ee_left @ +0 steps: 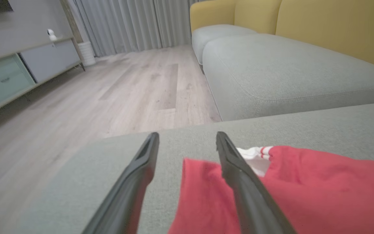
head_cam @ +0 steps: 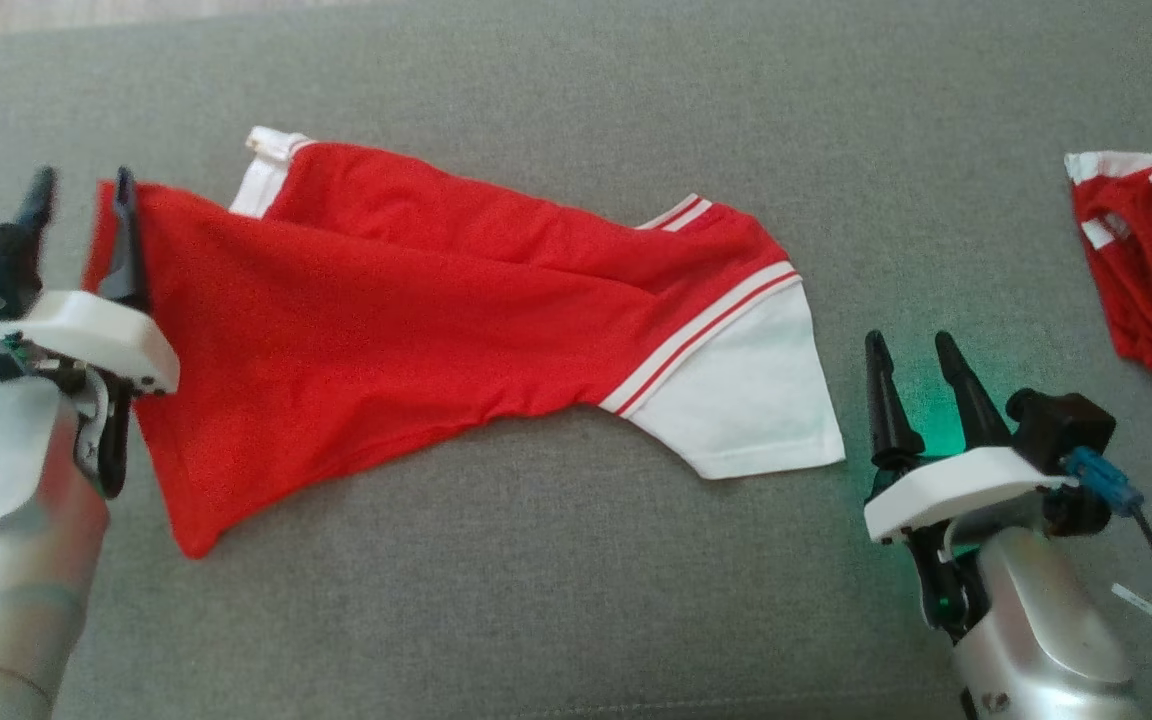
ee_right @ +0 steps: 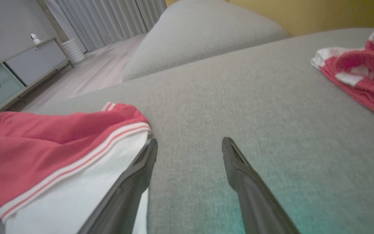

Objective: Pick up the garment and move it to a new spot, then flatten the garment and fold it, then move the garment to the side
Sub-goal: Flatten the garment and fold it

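The garment (head_cam: 406, 310) is a red shirt with white, red-striped sleeves, lying spread and creased across the grey sofa cushion (head_cam: 576, 600). My left gripper (head_cam: 81, 215) is at its left edge with the jaws apart. In the left wrist view the garment's (ee_left: 320, 188) red corner lies on the cushion between and under the left gripper's (ee_left: 187, 136) fingers, not pinched. My right gripper (head_cam: 911, 350) stands open just right of the white sleeve (head_cam: 756, 390). In the right wrist view the right gripper's (ee_right: 189, 141) left finger is beside the sleeve (ee_right: 76, 201), with bare cushion between the fingers.
A second red and white garment (head_cam: 1146, 270) lies bunched at the cushion's right edge, also in the right wrist view (ee_right: 362, 78). Beyond the cushion are another grey seat (ee_left: 287, 71), yellow backrests (ee_left: 336, 29), wooden floor (ee_left: 109, 91) and a low cabinet (ee_left: 28, 68).
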